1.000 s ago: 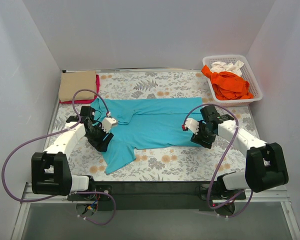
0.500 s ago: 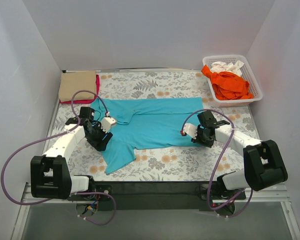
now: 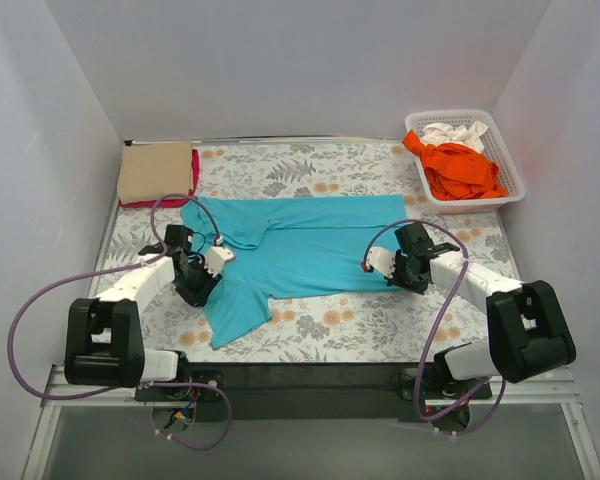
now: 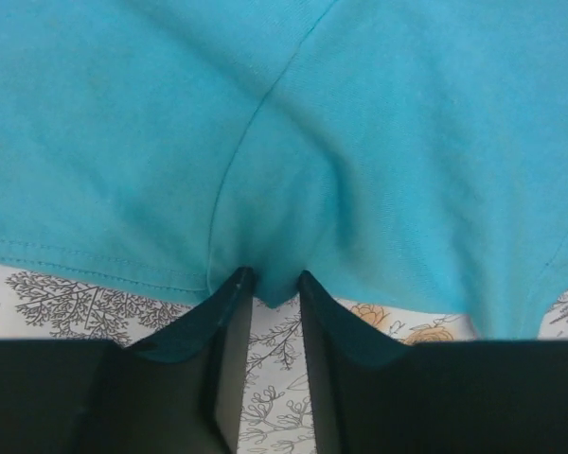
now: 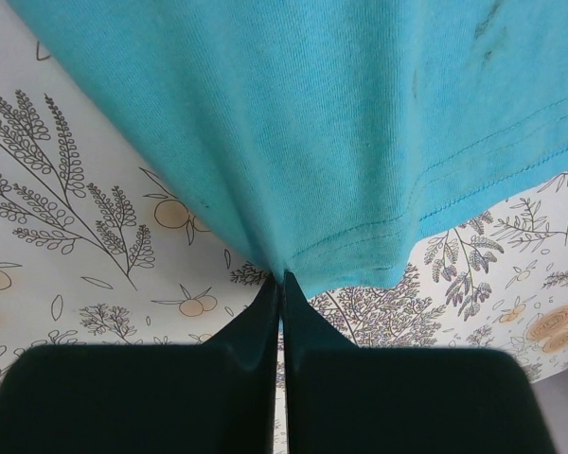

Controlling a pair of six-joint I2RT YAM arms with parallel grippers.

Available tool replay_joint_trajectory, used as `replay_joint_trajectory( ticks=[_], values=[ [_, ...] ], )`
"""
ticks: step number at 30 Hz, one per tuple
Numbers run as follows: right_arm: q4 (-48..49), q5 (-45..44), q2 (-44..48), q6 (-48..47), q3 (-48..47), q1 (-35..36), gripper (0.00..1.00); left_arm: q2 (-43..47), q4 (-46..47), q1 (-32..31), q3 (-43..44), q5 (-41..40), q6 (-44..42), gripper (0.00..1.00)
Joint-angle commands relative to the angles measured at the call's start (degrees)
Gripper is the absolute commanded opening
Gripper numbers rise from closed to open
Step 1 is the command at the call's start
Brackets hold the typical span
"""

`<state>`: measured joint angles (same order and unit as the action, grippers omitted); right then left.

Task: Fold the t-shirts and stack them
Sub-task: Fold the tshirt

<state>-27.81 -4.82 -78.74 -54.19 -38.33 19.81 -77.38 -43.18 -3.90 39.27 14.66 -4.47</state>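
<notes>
Right jaws: closed on the stitched hem of the turquoise t-shirt [image 3: 310,245]. Left jaws: pinching a puckered fold at its near edge. Shirt: flat on desk [image 3: 380,330], long axis left-right, collar left, hem right. Pinches visible in wrist views only; whole outline in top view only.

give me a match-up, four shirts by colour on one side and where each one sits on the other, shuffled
1 turquoise t-shirt
2 orange t-shirt
3 tan t-shirt
4 magenta t-shirt

a folded, far left corner, on top
b spread out mid-table
c in the white basket
d beneath another shirt, only an edge showing

Pairs: 1-b; 2-c; 3-a; 4-d
</notes>
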Motion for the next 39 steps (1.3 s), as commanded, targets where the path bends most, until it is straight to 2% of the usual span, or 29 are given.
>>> replay_joint_trajectory(
  ticks=[1,2,5,8,13,15,21,30,39],
  values=[
    [-2.0,0.9,-0.4,0.4,0.4,0.0,0.01,1.3,1.7,0.2,-3.8,-2.8,-2.5,0.22],
    [-2.2,0.8,0.2,0.1,0.4,0.0,0.01,1.6,1.4,0.2,-4.1,-3.2,-2.6,0.14],
    [-3.0,0.2,1.6,-0.8,1.1,0.0,0.01,4.4,-0.4,0.3,-4.5,-3.2,-3.3,0.00],
    [-4.8,-0.3,3.8,-1.8,1.6,0.0,0.01,7.8,-3.7,0.6,-4.4,-3.3,-4.1,0.00],
    [-7.8,-0.5,7.8,-2.4,2.3,-0.1,0.01,11.4,-11.2,3.8,-0.3,0.9,-6.8,0.00],
    [-8.6,-0.7,9.7,-2.9,1.9,-0.5,0.01,12.3,-12.7,7.5,1.6,2.6,-7.6,0.00],
    [-11.3,0.3,10.5,-4.5,-3.1,-2.3,0.01,9.4,-15.6,10.2,11.3,6.0,-7.3,0.00],
    [-11.6,2.4,1.6,-6.0,-14.5,-5.2,0.01,-1.5,-12.0,11.9,25.3,9.3,-3.1,0.00],
    [-11.6,3.6,-9.8,-7.5,-25.6,-6.2,0.01,-12.2,-8.7,12.2,32.6,9.8,0.9,0.00]
  ],
)
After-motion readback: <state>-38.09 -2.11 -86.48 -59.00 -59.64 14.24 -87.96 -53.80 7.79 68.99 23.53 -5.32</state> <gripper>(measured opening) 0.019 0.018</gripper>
